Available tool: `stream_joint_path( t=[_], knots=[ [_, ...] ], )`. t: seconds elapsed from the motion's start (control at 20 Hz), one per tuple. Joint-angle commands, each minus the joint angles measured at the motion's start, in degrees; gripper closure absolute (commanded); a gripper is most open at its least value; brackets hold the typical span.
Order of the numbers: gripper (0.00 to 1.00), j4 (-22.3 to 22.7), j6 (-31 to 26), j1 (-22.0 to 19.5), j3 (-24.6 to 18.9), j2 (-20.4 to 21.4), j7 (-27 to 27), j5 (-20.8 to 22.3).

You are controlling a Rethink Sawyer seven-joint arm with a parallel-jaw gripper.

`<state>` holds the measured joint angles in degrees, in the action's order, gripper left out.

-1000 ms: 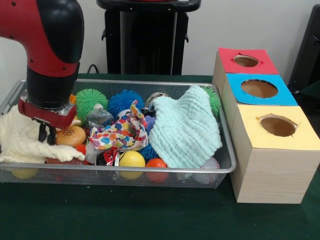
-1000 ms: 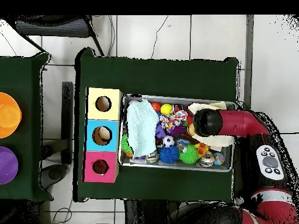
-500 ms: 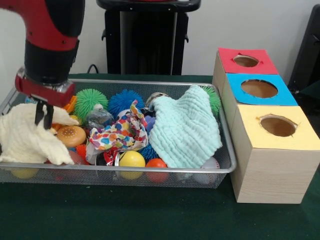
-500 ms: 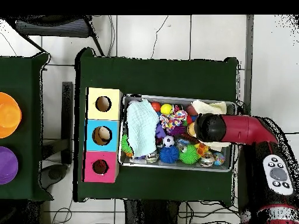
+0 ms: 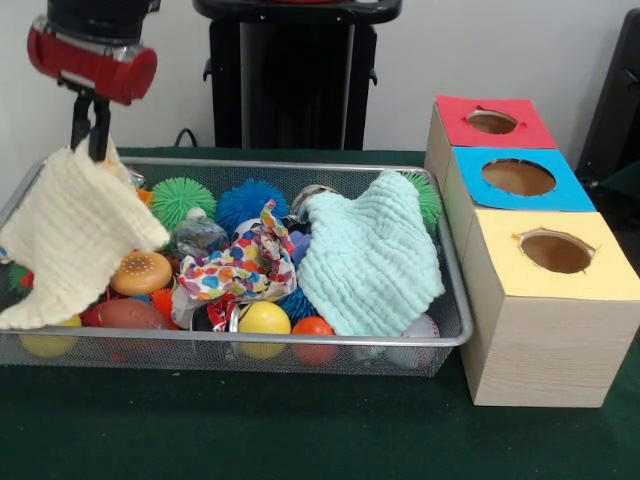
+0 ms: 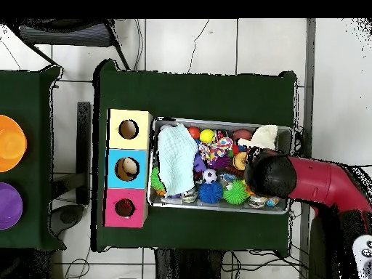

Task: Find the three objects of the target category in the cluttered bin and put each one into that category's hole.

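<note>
The wire-mesh bin (image 5: 300, 342) sits on the green table, full of toys and cloths; it also shows in the overhead view (image 6: 218, 120). My gripper (image 5: 90, 135) is above the bin's left end, shut on a corner of a pale yellow cloth (image 5: 75, 235), which hangs lifted over the bin. In the overhead view my arm (image 6: 272, 176) covers the gripper, and the cloth (image 6: 265, 136) shows beside it. The red-topped hole (image 5: 492, 122) is at the far end of the wooden box, and shows in the overhead view too (image 6: 125, 208). No soft toy figure shows clearly.
A mint cloth (image 5: 370, 260) and a multicoloured cloth (image 5: 245, 265) cover the bin's middle and right. A green spiky ball (image 5: 183, 200), a blue spiky ball (image 5: 250, 203), a burger toy (image 5: 142, 272), a yellow ball (image 5: 264, 320) lie around. Blue hole (image 5: 518, 177), yellow hole (image 5: 556, 252).
My gripper has risen from low in the bin's left end, lifting the pale yellow cloth off the toys; a brown ball is now uncovered.
</note>
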<state>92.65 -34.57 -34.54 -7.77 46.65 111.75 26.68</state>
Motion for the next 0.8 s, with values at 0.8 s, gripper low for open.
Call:
stream_joint_path(
  t=[0.8],
  knots=[
    [1.00, 12.29, -9.08, 2.78, -2.55, 13.00, -4.29, -5.65]
  ],
)
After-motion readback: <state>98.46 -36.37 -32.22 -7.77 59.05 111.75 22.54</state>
